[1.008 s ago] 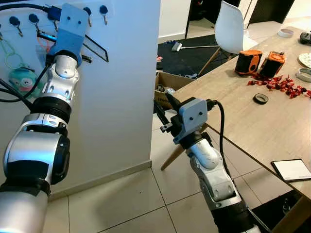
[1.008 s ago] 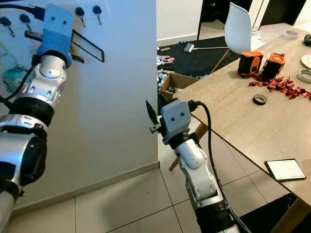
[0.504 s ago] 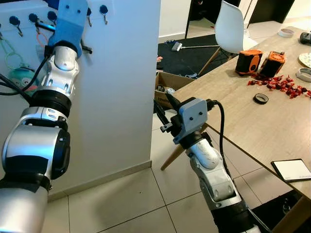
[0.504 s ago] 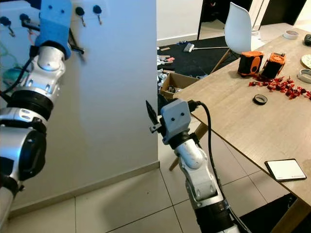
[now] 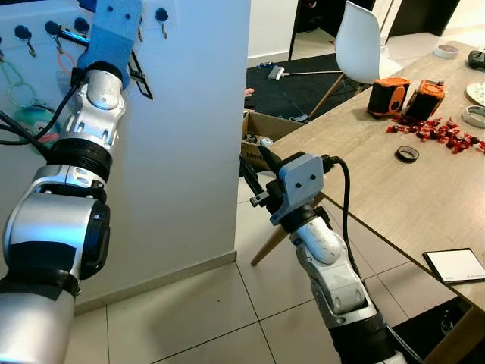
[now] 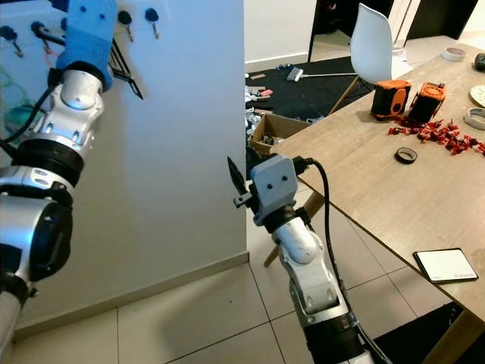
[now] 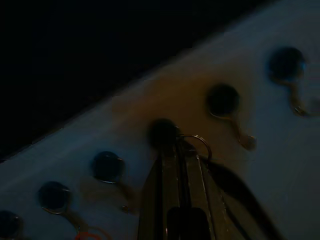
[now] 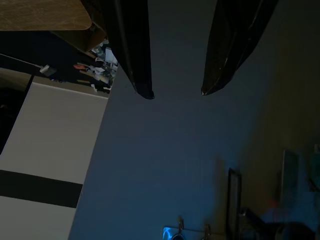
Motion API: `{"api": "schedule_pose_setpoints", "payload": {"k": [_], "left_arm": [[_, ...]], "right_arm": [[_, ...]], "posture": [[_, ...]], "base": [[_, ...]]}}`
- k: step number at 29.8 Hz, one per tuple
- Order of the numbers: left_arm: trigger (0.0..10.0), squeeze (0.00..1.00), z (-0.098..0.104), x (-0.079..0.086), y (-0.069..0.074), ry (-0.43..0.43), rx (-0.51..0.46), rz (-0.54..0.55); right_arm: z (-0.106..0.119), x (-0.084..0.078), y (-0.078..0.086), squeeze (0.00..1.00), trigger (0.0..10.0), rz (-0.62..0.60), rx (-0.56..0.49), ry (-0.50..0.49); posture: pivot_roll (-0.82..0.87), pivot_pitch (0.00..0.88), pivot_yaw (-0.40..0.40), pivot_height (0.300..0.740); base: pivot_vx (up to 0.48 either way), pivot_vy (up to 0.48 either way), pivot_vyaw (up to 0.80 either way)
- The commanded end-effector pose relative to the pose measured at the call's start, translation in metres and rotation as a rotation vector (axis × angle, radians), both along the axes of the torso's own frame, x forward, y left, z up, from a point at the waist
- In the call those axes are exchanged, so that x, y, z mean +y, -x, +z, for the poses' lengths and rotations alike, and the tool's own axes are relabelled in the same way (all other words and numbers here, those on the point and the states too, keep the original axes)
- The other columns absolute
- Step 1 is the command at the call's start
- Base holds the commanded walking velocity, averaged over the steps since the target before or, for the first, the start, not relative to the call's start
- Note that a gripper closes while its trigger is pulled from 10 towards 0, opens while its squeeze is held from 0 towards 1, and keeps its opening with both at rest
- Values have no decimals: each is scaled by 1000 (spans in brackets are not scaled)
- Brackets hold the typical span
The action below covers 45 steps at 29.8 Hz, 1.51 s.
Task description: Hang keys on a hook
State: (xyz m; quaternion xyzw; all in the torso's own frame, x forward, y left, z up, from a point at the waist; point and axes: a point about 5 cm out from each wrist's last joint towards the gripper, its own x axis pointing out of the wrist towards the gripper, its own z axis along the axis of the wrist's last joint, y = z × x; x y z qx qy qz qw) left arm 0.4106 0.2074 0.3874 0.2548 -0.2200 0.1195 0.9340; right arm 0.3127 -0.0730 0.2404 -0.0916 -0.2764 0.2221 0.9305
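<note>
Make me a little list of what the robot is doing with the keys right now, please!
left end effector: raised to the wall, fingers together on a key ring
hooks: row of dark-knobbed hooks; the ring sits beside one knob
right end effector: open, holding nothing, pointed at the wall
table: wooden, at the robot's right

Wooden table point(image 5: 379, 182) with two orange tools point(image 5: 403, 97), red wrappers point(image 5: 436, 130), tape roll point(image 5: 407, 154); white chair point(image 5: 358, 42) behind.

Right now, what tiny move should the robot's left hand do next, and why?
Probably ease the left hand a touch lower so the ring drops onto the hook. Its shut fingers hold the ring right beside that hook.
</note>
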Motion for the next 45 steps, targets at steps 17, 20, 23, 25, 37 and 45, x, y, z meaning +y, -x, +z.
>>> {"api": "schedule_pose_setpoints", "payload": {"k": [17, 20, 23, 25, 37, 45], "left_arm": [[10000, 0, -41, 23, 24, -510, 204, -151], [10000, 0, -54, 22, 28, -528, 308, -234], [10000, 0, -60, 30, 30, -448, 374, -279], [10000, 0, -61, 33, 31, -456, 386, -272], [10000, 0, -91, 49, 43, -323, 680, -488], [10000, 0, -74, 47, 37, -80, 638, -519]], "right_arm": [[-2, 5, 1, 0, 10000, 35, 3, 3], [-2, 5, 1, 0, 10000, 35, 4, 5], [-3, 5, 1, 0, 10000, 32, 5, 5], [-3, 5, 2, 0, 10000, 31, 5, 5], [-3, 5, 2, 0, 10000, 32, 7, 3], [-4, 5, 1, 0, 10000, 34, 14, 1]], "posture": [[31, 219, 33, 740], [34, 217, 37, 740], [29, 215, 42, 740], [29, 215, 42, 740], [47, 228, 46, 740], [60, 231, 47, 740]], "base": [[0, 0, 0], [0, 0, 0], [0, 0, 0], [0, 0, 0], [0, 0, 0], [0, 0, 0]]}}
